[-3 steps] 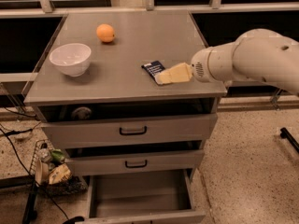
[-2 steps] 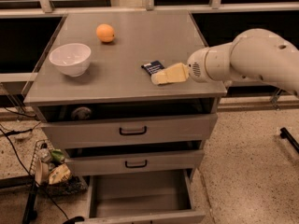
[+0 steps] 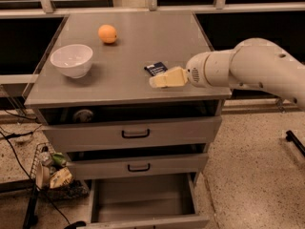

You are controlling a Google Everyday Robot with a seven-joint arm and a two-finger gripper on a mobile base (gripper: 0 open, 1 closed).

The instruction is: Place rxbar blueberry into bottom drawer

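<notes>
The rxbar blueberry [image 3: 156, 68] is a small dark navy bar lying flat on the grey cabinet top [image 3: 128, 51], right of centre. My gripper [image 3: 157, 80] reaches in from the right on a white arm. Its cream fingers sit just in front of the bar and partly over its near right end. The bottom drawer [image 3: 143, 199] is pulled open at the foot of the cabinet, with a plain grey inside.
A white bowl [image 3: 71, 60] stands at the left of the top. An orange fruit [image 3: 107, 34] lies at the back. Two upper drawers with black handles [image 3: 135, 134] are partly open. A wire basket with clutter [image 3: 50, 171] and cables lie on the floor to the left.
My gripper and arm have shifted a little to the left, closer over the bar. The bar, bowl, orange and drawers have not moved.
</notes>
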